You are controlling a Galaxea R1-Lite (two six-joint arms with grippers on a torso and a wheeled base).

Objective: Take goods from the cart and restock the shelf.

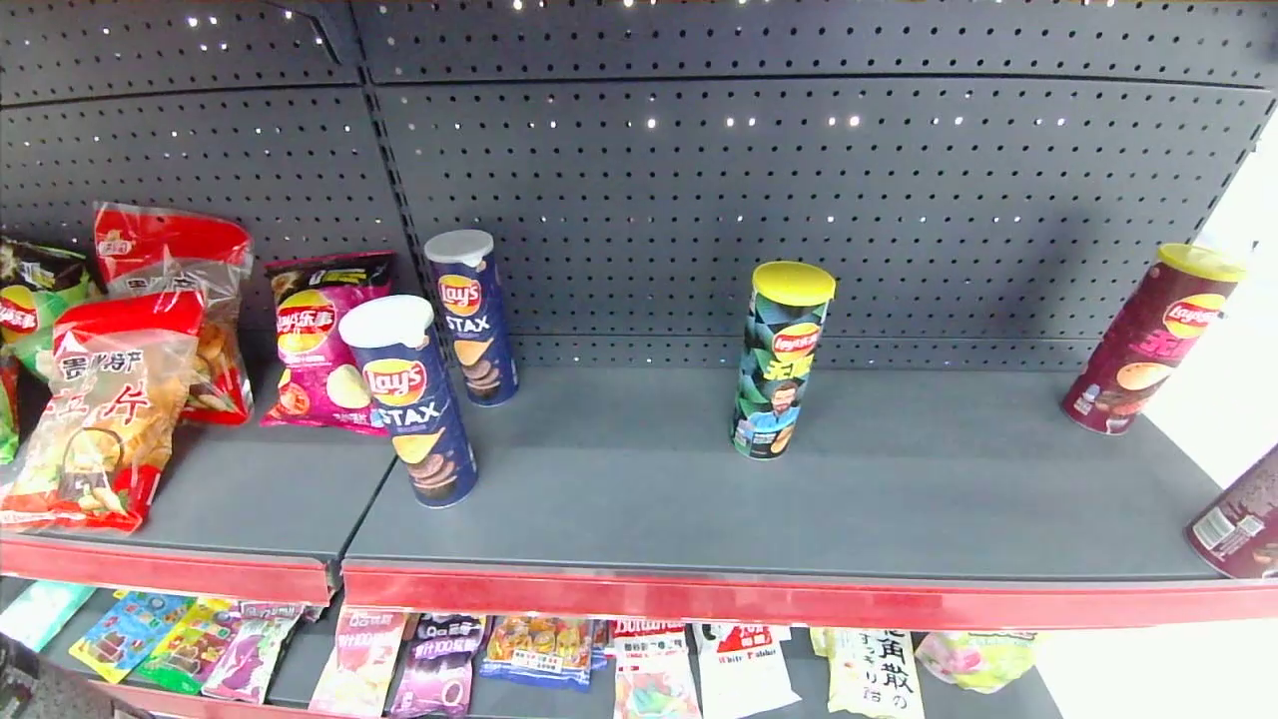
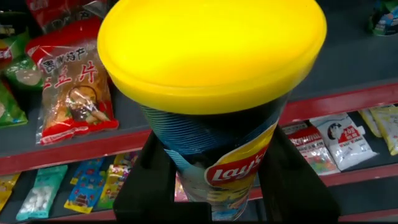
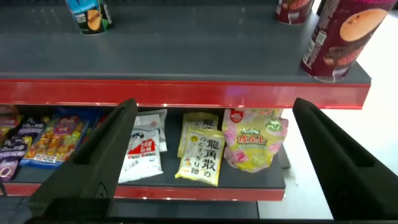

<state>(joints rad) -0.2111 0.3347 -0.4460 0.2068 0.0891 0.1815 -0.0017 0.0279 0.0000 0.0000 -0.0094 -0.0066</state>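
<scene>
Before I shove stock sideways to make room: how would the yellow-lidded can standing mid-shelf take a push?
The can is tall and narrow, so a high push would probably tip it. Once down, its round body would likely roll on the flat shelf. It looks stiff, unlikely to crumple.

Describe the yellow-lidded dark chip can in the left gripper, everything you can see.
Tall cylindrical can, cardboard by its look: dark blue-green patterned wall with a red-and-yellow logo, topped by a yellow plastic lid, seated closed. The lid end faces the wrist camera. The left gripper's black fingers clamp its wall from both sides. It hangs before the red-edged shelf, touching nothing else.
</scene>
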